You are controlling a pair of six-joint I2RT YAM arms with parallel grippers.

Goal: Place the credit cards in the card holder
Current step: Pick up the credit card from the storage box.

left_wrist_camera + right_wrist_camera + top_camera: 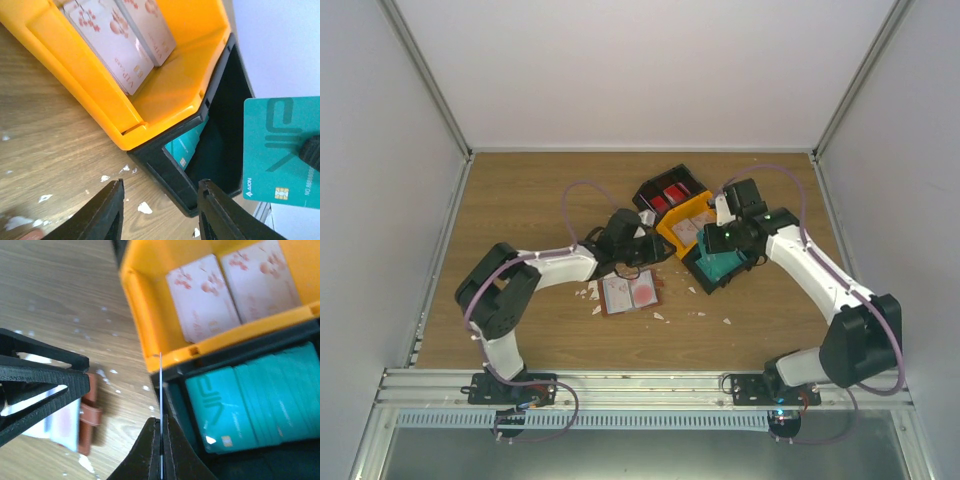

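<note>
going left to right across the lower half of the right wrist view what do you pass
card holder → held teal card, seen edge-on in the right gripper → teal cards lying in the bin tray

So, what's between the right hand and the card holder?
In the right wrist view, only wooden table with white scraps separates the right hand from the card holder.
</note>
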